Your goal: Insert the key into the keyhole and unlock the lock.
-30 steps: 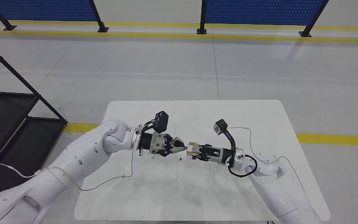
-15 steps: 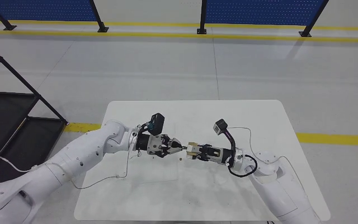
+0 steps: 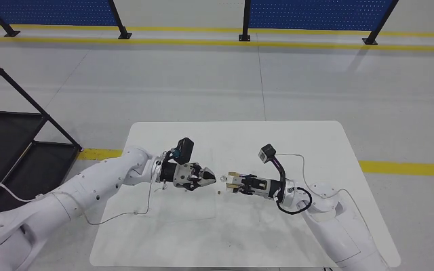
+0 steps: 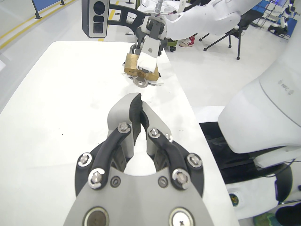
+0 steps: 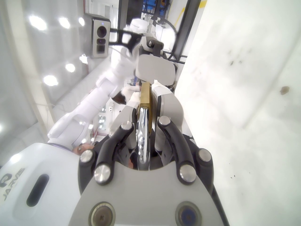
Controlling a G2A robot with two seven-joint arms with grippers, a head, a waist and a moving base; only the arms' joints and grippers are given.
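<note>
Broadly, working above a white counter (image 3: pixel 285 142), near its middle and lifted off the surface. Clamped in the right pincer (image 3: pixel 234 181) by its flat sides, a brass padlock (image 4: pixel 131 65), with shackle (image 5: pixel 143 130) pointing back toward the wrist and keyhole (image 4: pixel 141 74) end turned out at the other arm. Held so, probably, to brace the body against a twist and leave that end free. Facing it, the left pincer (image 4: pixel 139 99), narrowed until the tips all but meet, holding nothing, near the padlock yet apart from it. Seated in the keyhole already, by the look of it, a small silver key (image 4: pixel 140 81), round head sticking out and gripped by nothing. Judging from that, insertion done and the turn left to do; cannot tell whether the shackle has sprung. Farther out, blue barriers (image 3: pixel 61 12) and yellow floor lines (image 3: pixel 393 167), then a black rack (image 3: pixel 27 152) on the floor beside the counter, all well apart. Between left pincer and key head, only open air. Likeliest hindrance: the right pincer's taped fingertip (image 4: pixel 147 62), just beside the key.
</note>
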